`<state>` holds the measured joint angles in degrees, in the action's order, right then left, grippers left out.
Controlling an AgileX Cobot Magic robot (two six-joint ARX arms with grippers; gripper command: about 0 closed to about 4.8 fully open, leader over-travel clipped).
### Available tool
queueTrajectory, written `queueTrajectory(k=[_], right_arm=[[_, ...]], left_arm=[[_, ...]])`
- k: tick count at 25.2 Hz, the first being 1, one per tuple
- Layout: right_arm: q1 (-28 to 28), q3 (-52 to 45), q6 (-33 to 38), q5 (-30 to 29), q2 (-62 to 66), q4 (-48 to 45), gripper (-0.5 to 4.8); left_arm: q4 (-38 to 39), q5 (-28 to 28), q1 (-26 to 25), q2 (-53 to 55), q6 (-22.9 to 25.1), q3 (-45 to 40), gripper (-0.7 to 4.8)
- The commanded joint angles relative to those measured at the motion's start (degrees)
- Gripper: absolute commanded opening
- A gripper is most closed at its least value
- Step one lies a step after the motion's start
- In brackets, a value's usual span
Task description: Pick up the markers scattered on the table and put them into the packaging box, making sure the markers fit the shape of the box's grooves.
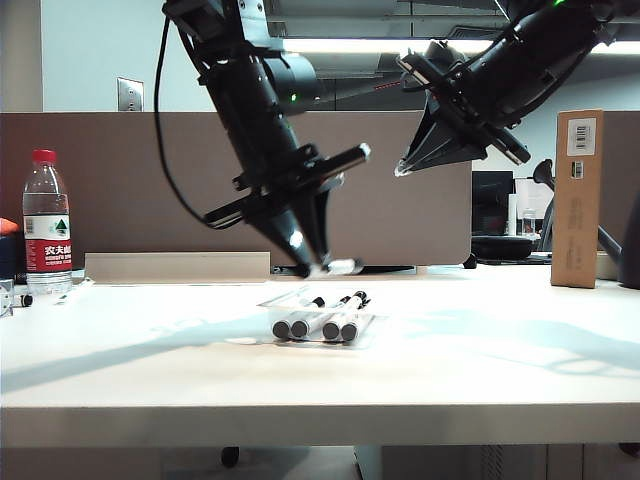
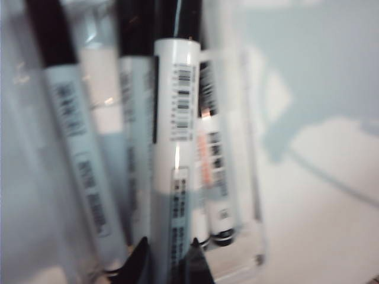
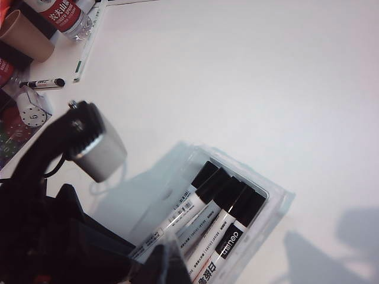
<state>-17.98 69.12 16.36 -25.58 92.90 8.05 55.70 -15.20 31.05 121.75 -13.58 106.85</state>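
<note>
While left gripper point(image 1: 318, 266) pinches fifth marker point(image 2: 174, 160) just above packaging box point(image 1: 372, 331) mid-table, four markers point(image 1: 320, 322) lie in grooves; right gripper point(image 1: 402, 168) hangs high, fingers shut.

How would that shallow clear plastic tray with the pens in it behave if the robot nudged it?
The shallow clear plastic tray looks thin and light, so it would probably slide on the smooth white table. The four white-barrelled markers lying in it add little weight. The left gripper, shut on a fifth marker above it, could easily shift it.
</note>
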Motion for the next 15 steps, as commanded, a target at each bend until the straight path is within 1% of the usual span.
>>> queueTrajectory(k=[1,6,9,10,11,12,14,15], right_arm=[[-0.04,0.35,-0.33,-0.31,-0.35,-0.26,-0.05],[-0.04,0.35,-0.33,-0.31,-0.35,-0.04,-0.05],[-0.04,0.35,-0.33,-0.52,-0.35,-0.02,-0.05],[-0.04,0.35,-0.33,-0.74,-0.35,0.02,-0.05],[-0.04,0.35,-0.33,-1.27,-0.35,0.02,-0.05],[-0.04,0.35,-0.33,-1.53,-0.35,0.04,-0.05],[-0.04,0.35,-0.33,-1.55,-0.35,0.11,-0.05],[-0.04,0.35,-0.33,-1.55,-0.35,0.11,-0.05]], left_arm=[[0.98,0.81,-0.07,-0.11,-0.39,-0.92,-0.05],[1.62,0.83,-0.13,-0.04,-0.42,-0.92,-0.05],[1.57,0.83,-0.13,-0.04,-0.42,-0.92,0.06],[1.57,0.83,-0.13,-0.04,-0.50,-0.92,0.36],[1.60,0.83,-0.13,-0.04,-0.72,-0.92,0.91],[1.62,0.85,-0.13,-0.04,-0.87,-0.92,1.33],[1.66,0.83,-0.13,-0.04,-0.83,-0.92,1.98],[1.68,0.81,-0.13,-0.04,-0.81,-0.92,2.70]])
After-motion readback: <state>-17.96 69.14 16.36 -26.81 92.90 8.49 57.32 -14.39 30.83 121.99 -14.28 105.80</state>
